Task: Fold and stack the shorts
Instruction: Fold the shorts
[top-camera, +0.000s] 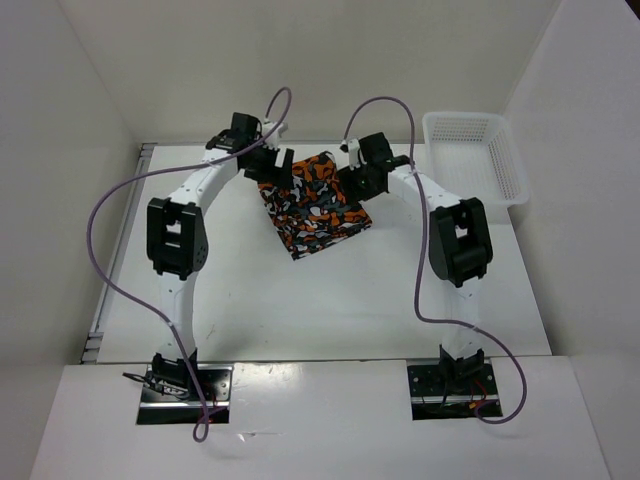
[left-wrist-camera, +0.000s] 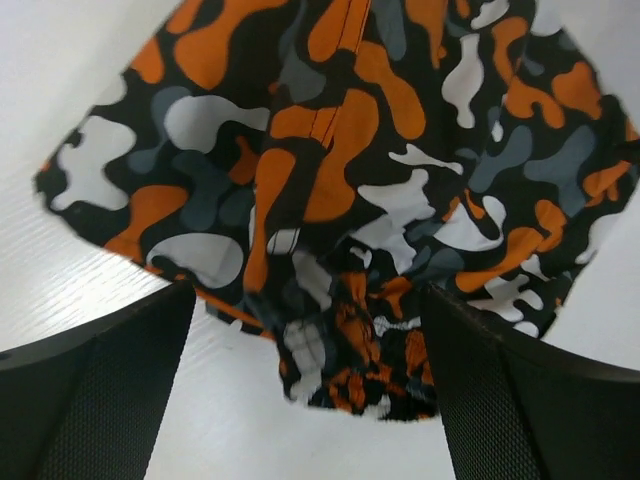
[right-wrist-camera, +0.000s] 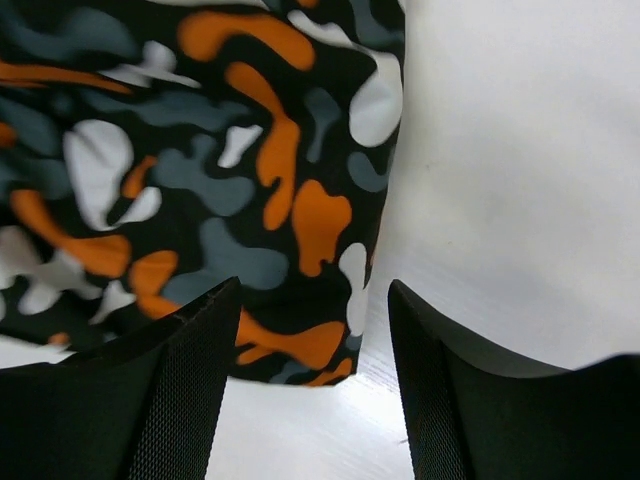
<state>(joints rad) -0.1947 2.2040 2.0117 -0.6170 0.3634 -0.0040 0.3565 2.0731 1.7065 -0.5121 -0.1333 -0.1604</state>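
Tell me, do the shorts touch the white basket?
Apart. The top view shows the shorts in the middle and the basket at the far right, with table showing between them.

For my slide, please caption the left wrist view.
Open left pincer at the bunched edge of the camouflage shorts, on the white table.

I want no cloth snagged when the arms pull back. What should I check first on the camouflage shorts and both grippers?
1. Left gripper jaws apart: ok, wide open.
2. Right gripper jaws apart: ok.
3. Orange-and-black camouflage cloth shorts lying flat: not ok, bunched at the left gripper.
4. Shorts wholly on the white table: ok.
5. White plastic mesh basket apart from the shorts: ok.
6. Cloth free of both grippers' pads: cannot tell.
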